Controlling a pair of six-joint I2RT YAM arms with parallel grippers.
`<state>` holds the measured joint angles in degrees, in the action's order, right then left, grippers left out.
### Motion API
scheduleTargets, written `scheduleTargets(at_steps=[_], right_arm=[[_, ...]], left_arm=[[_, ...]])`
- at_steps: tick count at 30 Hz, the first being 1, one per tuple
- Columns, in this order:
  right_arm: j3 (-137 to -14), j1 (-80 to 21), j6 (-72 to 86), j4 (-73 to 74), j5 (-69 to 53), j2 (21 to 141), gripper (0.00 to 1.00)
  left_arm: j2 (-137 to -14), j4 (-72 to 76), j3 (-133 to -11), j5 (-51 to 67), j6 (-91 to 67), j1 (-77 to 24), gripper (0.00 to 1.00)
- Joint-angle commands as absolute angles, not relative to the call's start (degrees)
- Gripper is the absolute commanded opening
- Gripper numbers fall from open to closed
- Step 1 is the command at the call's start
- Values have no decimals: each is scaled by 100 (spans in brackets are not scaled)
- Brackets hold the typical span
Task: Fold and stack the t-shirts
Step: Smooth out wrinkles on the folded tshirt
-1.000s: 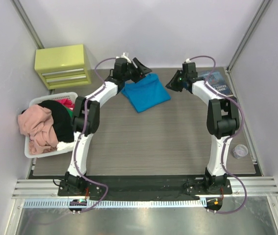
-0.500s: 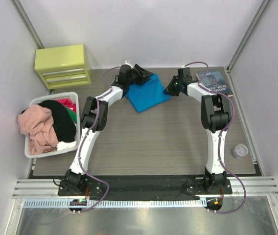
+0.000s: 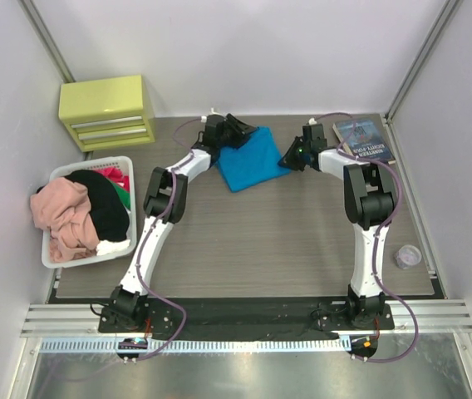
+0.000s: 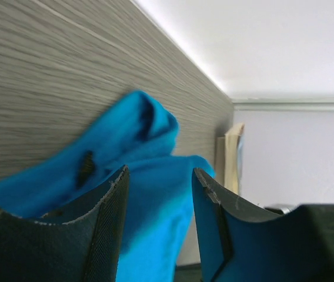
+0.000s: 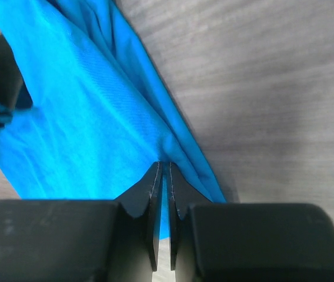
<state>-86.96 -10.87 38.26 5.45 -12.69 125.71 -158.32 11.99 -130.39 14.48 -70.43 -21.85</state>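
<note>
turquoise t-shirt (image 3: 248,158) lies folded at the far middle of the bench (image 3: 261,241), between both arms. left fingers (image 4: 105,235) spread at its far edge, blue cloth showing in the gap. right fingers (image 5: 149,200) nearly pressed together, pinching its right edge. other t-shirts (image 3: 78,212) heaped in white basket (image 3: 53,258), left side.

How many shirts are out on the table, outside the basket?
1: the turquoise t-shirt, far middle of the table. The others are heaped in the basket at left; some may be hidden.
</note>
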Motion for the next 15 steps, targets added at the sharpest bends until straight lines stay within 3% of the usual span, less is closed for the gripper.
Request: scheduleTargets(at_steps=[1, 7, 11, 15], right_arm=[[-8166, -1195, 3630, 923, -949, 12252, 13], [-7954, -1309, 3472, 1001, -1002, 11857, 13], [-8270, -1415, 3174, 1274, -1212, 11374, 15], [-9163, -1415, 2778, 1362, -1686, 11171, 35]], left_arm=[[-15891, 1090, -13420, 1257, -6724, -1934, 48], [-15768, 1178, -13789, 1739, -6241, -1662, 55], [-15005, 836, -13466, 2300, -5627, -1521, 60], [-13217, 176, -12080, 2602, -4852, -1582, 65]])
